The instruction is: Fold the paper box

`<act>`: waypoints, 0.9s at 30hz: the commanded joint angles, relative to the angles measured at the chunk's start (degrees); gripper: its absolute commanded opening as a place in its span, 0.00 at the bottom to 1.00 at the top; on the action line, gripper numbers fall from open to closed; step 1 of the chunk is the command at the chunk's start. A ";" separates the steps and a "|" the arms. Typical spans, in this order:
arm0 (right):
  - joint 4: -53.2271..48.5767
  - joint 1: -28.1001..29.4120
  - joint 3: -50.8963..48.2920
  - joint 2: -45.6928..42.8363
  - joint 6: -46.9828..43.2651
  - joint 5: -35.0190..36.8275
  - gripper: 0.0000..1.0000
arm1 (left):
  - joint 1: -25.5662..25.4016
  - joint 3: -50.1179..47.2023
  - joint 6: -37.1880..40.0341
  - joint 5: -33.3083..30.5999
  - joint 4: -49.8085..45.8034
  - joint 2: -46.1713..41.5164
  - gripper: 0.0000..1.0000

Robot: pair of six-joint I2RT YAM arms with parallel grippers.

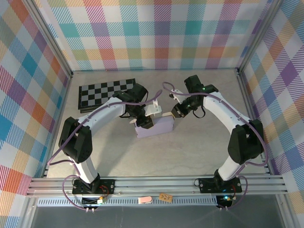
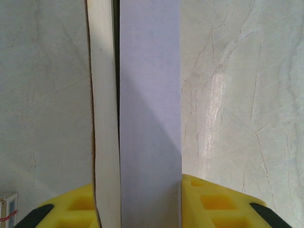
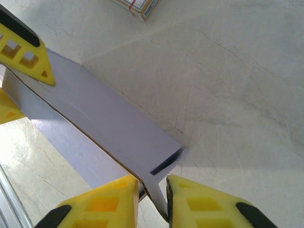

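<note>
The left end effector (image 2: 137,194) was clamped on the paper box (image 2: 149,95), its yellow fingers (image 2: 218,204) pressed against the cream and lavender sides of an upright wall. The right end effector (image 3: 152,187) stood at the box's right end, its 2 fingers (image 3: 104,202) close on either side of a thin flap; whether they pinched it could not be told. The box sat mid-worktop (image 1: 199,147) between the arms, a checkerboard (image 1: 107,92) at the far left, a small card pack (image 3: 138,6) apart from it.
</note>
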 commanded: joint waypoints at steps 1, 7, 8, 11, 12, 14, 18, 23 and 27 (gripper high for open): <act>-1.52 0.61 1.03 -1.24 -0.06 1.63 0.19 | 0.63 0.17 0.32 -1.61 -1.60 2.46 0.31; -1.67 1.01 1.31 -1.51 0.37 3.61 0.14 | 0.63 0.51 -0.23 -1.51 -1.33 2.63 0.31; -1.80 1.22 1.38 -1.60 0.51 3.94 0.13 | 0.56 0.53 -0.22 -1.44 -1.33 2.63 0.31; -1.97 1.64 1.59 -1.62 0.72 4.17 0.10 | 0.63 0.39 -0.45 -1.67 -1.23 2.49 0.31; -2.07 1.84 1.60 -1.54 0.98 4.25 0.08 | 0.63 0.34 -0.48 -1.75 -1.08 2.53 0.31; -2.50 2.36 1.98 -1.25 1.83 4.72 0.03 | 0.62 0.55 -0.97 -1.94 -0.90 2.54 0.31; -3.96 2.98 3.92 -0.17 6.15 5.92 0.00 | 0.63 0.94 -2.41 -1.64 -0.29 2.57 0.31; -4.18 4.00 4.13 -0.27 14.76 7.58 0.00 | 0.63 0.95 -3.75 -1.36 0.32 2.63 0.30; -1.07 4.52 1.71 -2.14 23.48 9.31 0.00 | 0.63 1.28 -4.81 -1.32 0.81 2.93 0.30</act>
